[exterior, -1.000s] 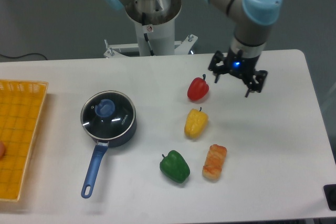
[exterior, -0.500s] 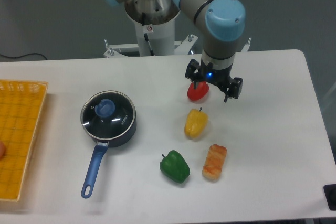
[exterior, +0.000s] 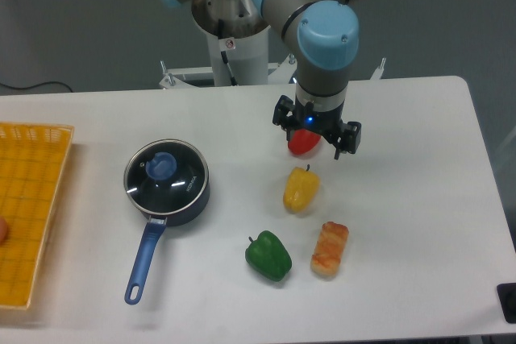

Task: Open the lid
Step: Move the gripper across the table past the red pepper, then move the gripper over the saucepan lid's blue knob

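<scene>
Clearly nothing yet done in fixed camera view: round clear glass lid with blue centre knob seated on dark blue long-handled saucepan, left of table centre. Lift-off remains.

Black two-finger gripper held wrist-down above red bell pepper, well apart from lid. Fingers seen spread, nothing gripped. Traverse leftward judged needed.

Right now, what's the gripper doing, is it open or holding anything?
Gripper: open and empty, hanging over the red pepper, well away from the lid.
</scene>
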You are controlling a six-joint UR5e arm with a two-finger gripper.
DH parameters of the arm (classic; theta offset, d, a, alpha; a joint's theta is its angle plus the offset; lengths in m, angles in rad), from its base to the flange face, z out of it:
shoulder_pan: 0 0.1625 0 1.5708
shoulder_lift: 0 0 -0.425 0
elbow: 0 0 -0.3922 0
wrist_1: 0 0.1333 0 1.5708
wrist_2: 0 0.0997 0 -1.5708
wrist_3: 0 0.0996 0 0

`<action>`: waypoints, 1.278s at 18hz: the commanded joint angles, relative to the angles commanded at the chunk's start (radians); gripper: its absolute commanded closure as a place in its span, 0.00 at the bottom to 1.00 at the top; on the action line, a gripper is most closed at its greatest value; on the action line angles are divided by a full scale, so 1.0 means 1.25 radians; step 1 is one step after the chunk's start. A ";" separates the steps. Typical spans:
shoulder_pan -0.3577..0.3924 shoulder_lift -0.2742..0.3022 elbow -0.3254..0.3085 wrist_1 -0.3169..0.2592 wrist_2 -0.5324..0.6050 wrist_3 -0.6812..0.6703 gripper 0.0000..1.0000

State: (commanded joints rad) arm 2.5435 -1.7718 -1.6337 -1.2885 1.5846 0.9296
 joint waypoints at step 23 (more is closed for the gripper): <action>-0.147 -0.009 0.016 0.001 0.050 -0.066 0.00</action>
State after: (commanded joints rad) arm 2.3594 -1.7825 -1.6138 -1.2870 1.6474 0.8468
